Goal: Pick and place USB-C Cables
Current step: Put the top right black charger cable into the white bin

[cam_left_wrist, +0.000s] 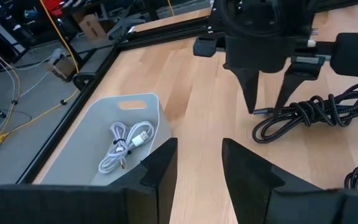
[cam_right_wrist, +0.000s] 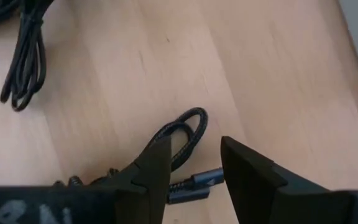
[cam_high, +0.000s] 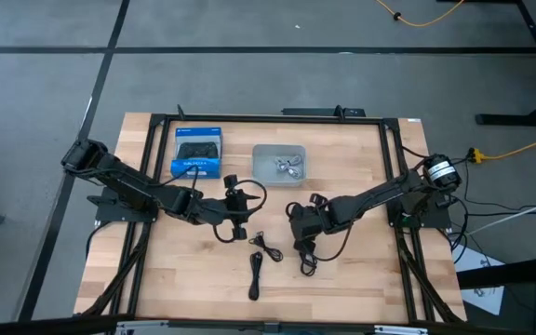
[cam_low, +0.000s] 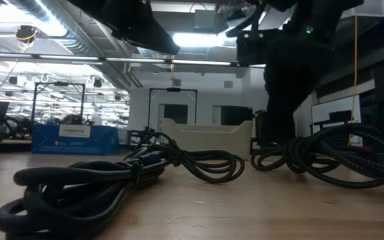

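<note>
One cable (cam_high: 287, 167) in the bin (cam_high: 259, 154), three cables (cam_high: 255, 274) on the table (cam_high: 361, 279).

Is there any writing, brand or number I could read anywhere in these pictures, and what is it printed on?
No text reads clearly.
Blue box: white lettering along its front edge in the high view, too small to read.
Same blue box in the low view: a white label, too blurred to read.
Right pincer: pale marks on its housing in the right wrist view, cut off and illegible.
Grey bin, cables: no text visible.
</note>
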